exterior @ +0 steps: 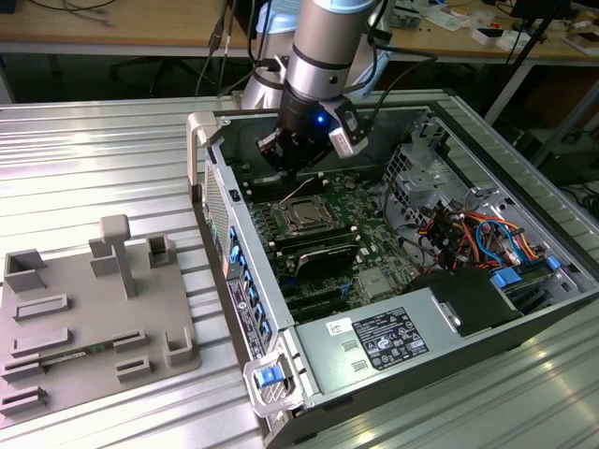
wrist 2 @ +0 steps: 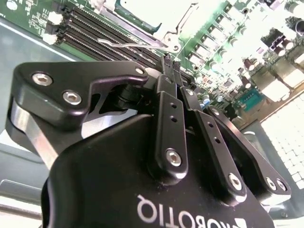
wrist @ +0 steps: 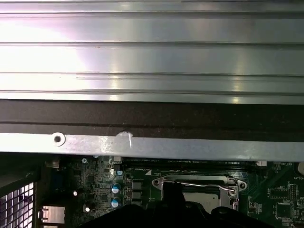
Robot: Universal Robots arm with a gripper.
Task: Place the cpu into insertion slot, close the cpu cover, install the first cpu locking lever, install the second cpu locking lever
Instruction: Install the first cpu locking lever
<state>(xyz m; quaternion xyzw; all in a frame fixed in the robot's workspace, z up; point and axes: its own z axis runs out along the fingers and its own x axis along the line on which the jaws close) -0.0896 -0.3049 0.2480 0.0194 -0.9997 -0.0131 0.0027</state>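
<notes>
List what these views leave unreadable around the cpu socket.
- Second wrist view: glare and the picture edge blank the small silver-rimmed square insertion slot; whether the black gripper touches the thin silver wire lever is unclear.
- First wrist view: the gripper's dark body covers part of the slot.
- Exterior view: the slot is too small to show a chip or a latched lever.

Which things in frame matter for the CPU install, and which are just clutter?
Job: gripper; insertion slot; cpu cover; locking lever.

Lying about: grey fixture plate beside the case; memory slots; power supply; drive cables.
</notes>
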